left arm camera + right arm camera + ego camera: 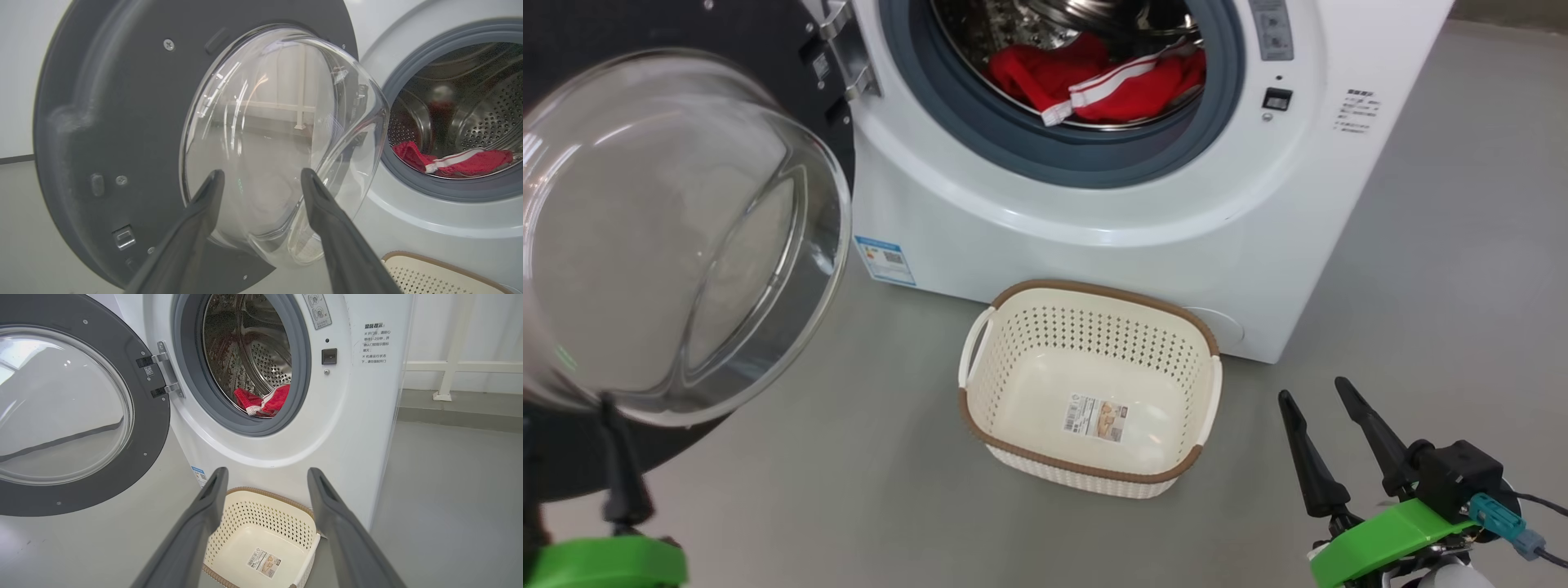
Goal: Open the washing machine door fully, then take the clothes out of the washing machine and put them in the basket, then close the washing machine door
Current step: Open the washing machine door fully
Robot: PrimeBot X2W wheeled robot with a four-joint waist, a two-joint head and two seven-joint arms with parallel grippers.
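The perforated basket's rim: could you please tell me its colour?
Brown with a woven look, edging the cream-white perforated plastic basket; best seen in the head view.

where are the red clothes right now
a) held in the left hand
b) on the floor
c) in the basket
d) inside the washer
d: the clothes lie in the drum of the washer, behind the open door, while the basket on the floor in front has only its paper label inside.
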